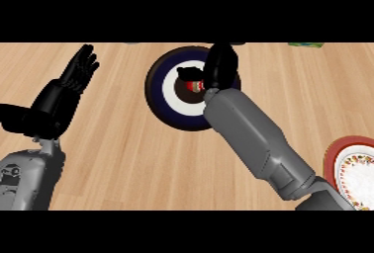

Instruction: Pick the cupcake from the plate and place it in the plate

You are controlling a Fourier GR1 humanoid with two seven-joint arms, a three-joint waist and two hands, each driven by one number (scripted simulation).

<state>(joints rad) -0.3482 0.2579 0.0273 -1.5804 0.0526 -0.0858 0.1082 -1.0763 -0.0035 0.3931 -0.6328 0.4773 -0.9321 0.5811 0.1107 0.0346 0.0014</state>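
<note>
- Head view: I look steeply down on a light wooden counter (146, 158).
- My right hand (219, 62) reaches over a dark blue plate (157, 94) that has a white ring and a dark centre. The plate lies in the upper middle of the counter.
- The cupcake (194, 86) is on this blue plate, near its centre. I see a small red and pale part of it, just beside my right wrist, and the hand touches it.
- A black thumb (188, 74) shows just above the cupcake. My hand hides most of the cupcake, so I cannot tell if the fingers are closed around it or apart.
- My grey right forearm (256, 143) crosses the lower rim of the blue plate.
- A second plate (332, 158), with a red rim and white inside, lies at the right edge, well apart from the blue one.
- My left hand (76, 74) rests at the left, with the fingers straight and pointing up, holding nothing.
</note>
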